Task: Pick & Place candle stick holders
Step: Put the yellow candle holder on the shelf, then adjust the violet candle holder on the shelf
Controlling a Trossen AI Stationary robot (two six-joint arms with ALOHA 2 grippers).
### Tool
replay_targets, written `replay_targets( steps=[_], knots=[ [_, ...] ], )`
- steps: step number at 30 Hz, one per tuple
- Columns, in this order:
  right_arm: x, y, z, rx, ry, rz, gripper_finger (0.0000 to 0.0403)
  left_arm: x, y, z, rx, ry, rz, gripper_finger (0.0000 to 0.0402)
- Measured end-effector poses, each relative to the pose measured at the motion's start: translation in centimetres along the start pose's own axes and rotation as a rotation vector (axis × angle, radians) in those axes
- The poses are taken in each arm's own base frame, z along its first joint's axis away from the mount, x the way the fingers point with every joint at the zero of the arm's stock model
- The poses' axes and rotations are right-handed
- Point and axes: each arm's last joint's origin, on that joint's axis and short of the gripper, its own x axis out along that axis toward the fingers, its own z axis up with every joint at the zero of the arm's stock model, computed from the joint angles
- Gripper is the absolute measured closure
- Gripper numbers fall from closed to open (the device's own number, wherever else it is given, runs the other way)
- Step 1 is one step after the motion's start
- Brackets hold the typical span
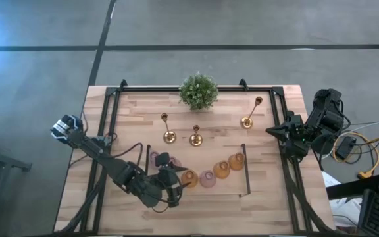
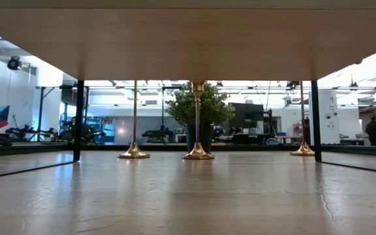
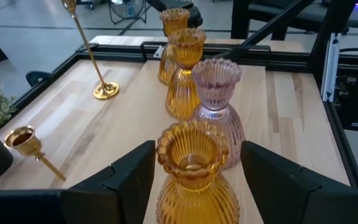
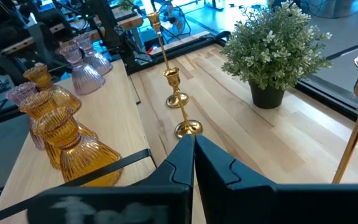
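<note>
Amber glass cup stands upright on the raised shelf between the spread, released fingers of the left gripper; a pink cup stands just beyond it. Right gripper waits clenched, empty, well apart from the gold candlesticks.

Even, bright indoor light falls on the pale wooden table, casting only faint shadows. A blue glare blooms at ten o'clock in the overhead view. Ceiling lamps glow white behind the plant. The nearest amber glass cup looks slightly soft.
</note>
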Motion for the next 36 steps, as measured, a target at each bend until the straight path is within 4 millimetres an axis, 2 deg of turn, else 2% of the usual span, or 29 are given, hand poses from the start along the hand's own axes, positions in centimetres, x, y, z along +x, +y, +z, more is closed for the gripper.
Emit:
replay_targets(
  steps=[10, 18, 21, 24, 31, 36],
  knots=[
    [0.0, 0.0, 0.0, 0.0, 0.0, 0.0, 0.0394, -1.4, 0.1, 2.4, 0.022, -0.011, -0.124, 0.0164],
    [0.0, 0.0, 0.0, 0.0, 0.0, 0.0, 0.0394, -5.4, 3.4, 5.8, 0.147, 0.051, -0.111, 0.0177],
    [0.0, 0.0, 0.0, 0.0, 0.0, 0.0, 0.0394, -6.6, 5.0, 6.8, 0.187, 0.101, -0.077, 0.0207],
    [0.0, 0.0, 0.0, 0.001, 0.0, 0.0, 0.0394, -7.3, 6.4, 7.4, 0.213, 0.143, -0.046, 0.0254],
    [0.0, 0.0, 0.0, 0.001, 0.0, 0.0, 0.0394, -7.1, 7.6, 7.3, 0.249, 0.215, -0.08, 0.0386],
    [0.0, 0.0, 0.0, 0.0, 0.0, 0.0, 0.0394, -6.3, 7.6, 6.8, 0.265, 0.289, -0.115, 0.0397]
  ],
)
